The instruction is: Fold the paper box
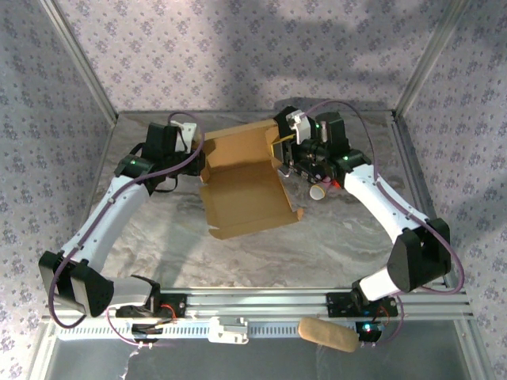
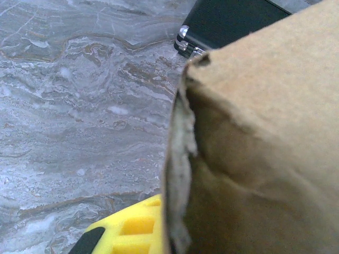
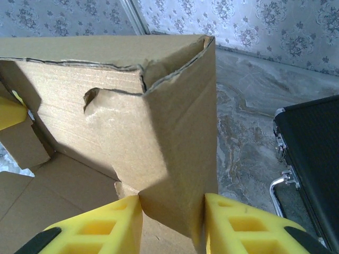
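The paper box (image 1: pixel 245 194) is tan cardboard lying partly folded in the middle of the marble table, its back and side walls raised. My left gripper (image 1: pixel 198 152) is at the box's left wall. In the left wrist view one yellow finger (image 2: pixel 132 230) presses against the edge of that wall (image 2: pixel 265 132), and the cardboard hides the other finger. My right gripper (image 1: pixel 285 162) is at the box's right rear corner. In the right wrist view it (image 3: pixel 172 211) has a folded corner of the box (image 3: pixel 175 159) between its two yellow fingers, and both pads touch the cardboard.
A black case (image 3: pixel 312 153) with a metal handle lies on the table just right of the box, and it is also in the left wrist view (image 2: pixel 228 21). A small white roll (image 1: pixel 318 191) sits under the right arm. Metal frame posts and patterned walls enclose the table.
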You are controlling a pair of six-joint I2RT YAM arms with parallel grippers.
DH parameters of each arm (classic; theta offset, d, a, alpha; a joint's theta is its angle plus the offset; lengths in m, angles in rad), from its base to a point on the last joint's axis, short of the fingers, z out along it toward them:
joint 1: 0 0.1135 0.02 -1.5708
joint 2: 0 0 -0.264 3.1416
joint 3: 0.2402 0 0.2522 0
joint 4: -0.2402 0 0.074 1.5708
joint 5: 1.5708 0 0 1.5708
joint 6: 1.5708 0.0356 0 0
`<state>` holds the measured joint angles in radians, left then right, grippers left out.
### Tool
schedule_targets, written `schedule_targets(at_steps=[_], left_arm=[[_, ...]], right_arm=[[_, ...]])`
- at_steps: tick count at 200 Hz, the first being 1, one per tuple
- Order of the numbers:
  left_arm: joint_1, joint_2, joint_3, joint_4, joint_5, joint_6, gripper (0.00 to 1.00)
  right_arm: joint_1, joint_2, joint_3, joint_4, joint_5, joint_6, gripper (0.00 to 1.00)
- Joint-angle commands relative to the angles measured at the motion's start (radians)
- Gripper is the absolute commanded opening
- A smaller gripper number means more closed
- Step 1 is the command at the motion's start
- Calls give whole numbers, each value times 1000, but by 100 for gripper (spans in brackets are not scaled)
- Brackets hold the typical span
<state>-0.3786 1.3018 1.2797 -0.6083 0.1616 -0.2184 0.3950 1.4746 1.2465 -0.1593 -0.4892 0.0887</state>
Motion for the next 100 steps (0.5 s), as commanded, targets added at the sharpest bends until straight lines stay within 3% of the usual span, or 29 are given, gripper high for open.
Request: schedule_targets(at_steps=[1,53,100], left_arm=[[-10,-10,50,134,143,-37,0],[-53,31,18,134,65,4,0],[-74,64,-141,248,-2,2,0]], right_arm=[[37,38,14,-50,-40,-1,34],[125,110,43,-30,165,24,16],[154,211,-45,118,227,114,14]])
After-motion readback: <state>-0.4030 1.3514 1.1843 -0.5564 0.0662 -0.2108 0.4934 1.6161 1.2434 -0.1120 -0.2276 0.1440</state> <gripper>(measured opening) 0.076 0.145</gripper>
